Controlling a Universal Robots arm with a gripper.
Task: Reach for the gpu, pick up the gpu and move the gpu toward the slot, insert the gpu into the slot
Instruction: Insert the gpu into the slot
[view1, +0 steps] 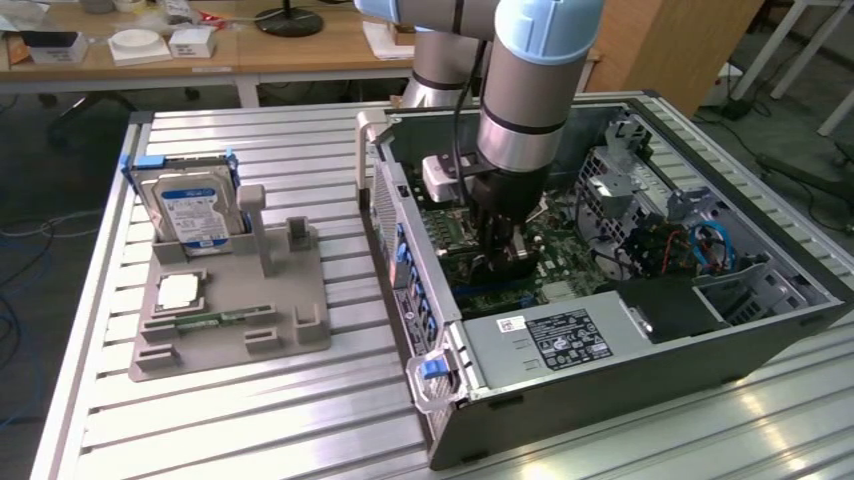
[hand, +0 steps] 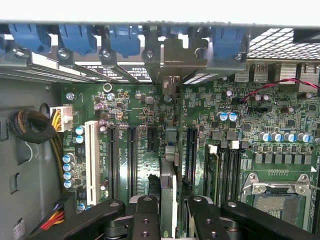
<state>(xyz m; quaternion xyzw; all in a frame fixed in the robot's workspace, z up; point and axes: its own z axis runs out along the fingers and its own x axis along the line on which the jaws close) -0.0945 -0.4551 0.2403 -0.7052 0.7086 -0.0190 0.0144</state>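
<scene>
Gripper (view1: 505, 262): down inside the open computer case (view1: 747, 350), low over the motherboard (view1: 561, 250); in the wrist view (hand: 169, 210) black fingers (hand: 146, 220) closed narrow on either side of a thin card seen edge-on.
Jaws: clamped on the gpu, one finger on each face.
Gpu (hand: 169, 165): upright, edge toward the wrist camera, grey metal end bracket (hand: 171, 65) up against the rear wall of the case among the blue latches (hand: 124, 40); lower edge down at board level, between two black expansion slots (hand: 190, 152). Cannot tell whether fully seated.
Arm (view1: 534, 90): blue-and-silver column dropping almost straight down into the case from above.
Motherboard, wrist view (hand: 225, 115): green, with a white slot (hand: 91, 155), black slots, blue-topped capacitors (hand: 280, 136) and a metal processor socket (hand: 275, 192).
Power supply (view1: 561, 335): grey box with a label, at the near end of the case in the exterior view.
Fixture tray (view1: 227, 320): grey, on the slatted table (view1: 267, 420), toward the exterior view's left of the case, well apart from the gripper.
Hard drive (view1: 191, 212): silver with blue-white label, standing upright in the tray.
Memory stick (view1: 214, 321): small, green, lying flat on the tray.
Processor chip (view1: 179, 291): square, silver, lying on the tray near the memory stick.
</scene>
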